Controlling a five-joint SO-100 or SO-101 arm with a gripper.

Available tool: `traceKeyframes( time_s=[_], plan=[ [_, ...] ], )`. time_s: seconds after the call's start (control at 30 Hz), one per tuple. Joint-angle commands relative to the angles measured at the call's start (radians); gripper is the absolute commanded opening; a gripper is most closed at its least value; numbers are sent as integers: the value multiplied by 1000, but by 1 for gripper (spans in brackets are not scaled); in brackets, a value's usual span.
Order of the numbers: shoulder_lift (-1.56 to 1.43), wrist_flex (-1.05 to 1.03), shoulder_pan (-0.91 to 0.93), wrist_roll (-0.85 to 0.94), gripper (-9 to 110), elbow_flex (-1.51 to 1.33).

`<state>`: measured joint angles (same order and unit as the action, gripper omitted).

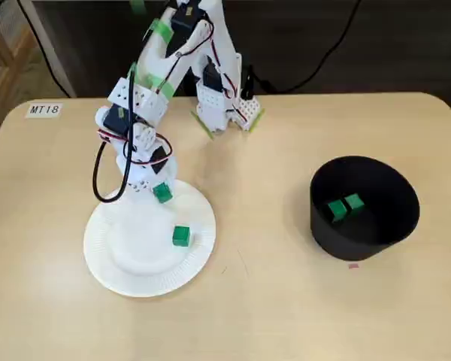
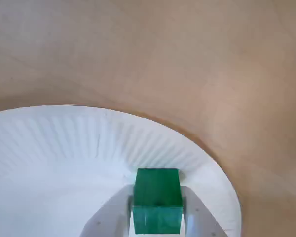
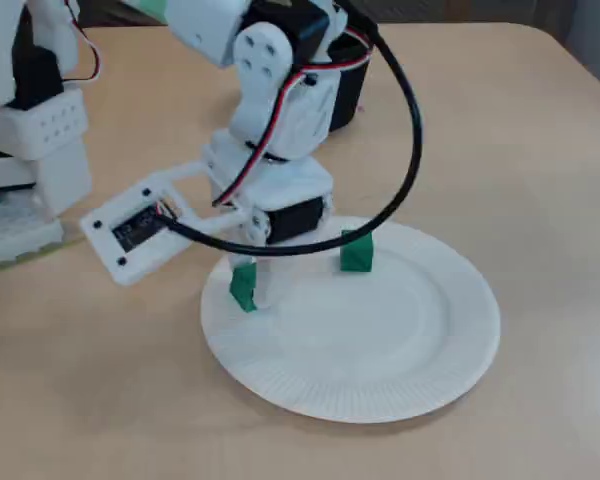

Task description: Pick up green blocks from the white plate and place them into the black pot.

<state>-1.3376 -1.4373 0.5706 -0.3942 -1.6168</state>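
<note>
white arm, green tape, red-black cables

Lab or office workroom, by the evidence — pale wooden table carries a printed inventory label reading "MT18".

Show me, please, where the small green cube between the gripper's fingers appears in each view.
Fixed view: the small green cube sits at the upper rim of the white paper plate, left of centre.
Wrist view: bottom centre, held in the gripper.
Fixed view: at the plate's left edge.
Shared landmark: the plate's ribbed rim, which the cube sits just inside in every view.
</note>
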Motion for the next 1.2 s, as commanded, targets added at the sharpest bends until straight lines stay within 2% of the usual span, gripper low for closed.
traceKeyframes(
  time_s=[0.0,0.2,0.3,0.47,0.63,0.8,0.93,1.03,1.17],
  plan=[
    [-3,17,5,18,-2,48],
    [-34,29,-57,112,-2,227],
    [-121,130,-143,219,-2,321],
    [-370,304,-368,365,-2,304],
    [-626,370,-660,396,-2,215],
    [-910,546,-960,336,-2,-80],
    [-1020,726,-1158,328,-2,-368],
    [-1048,870,-1232,328,-2,-545],
    [-1025,988,-1238,334,-2,-660]
  ],
)
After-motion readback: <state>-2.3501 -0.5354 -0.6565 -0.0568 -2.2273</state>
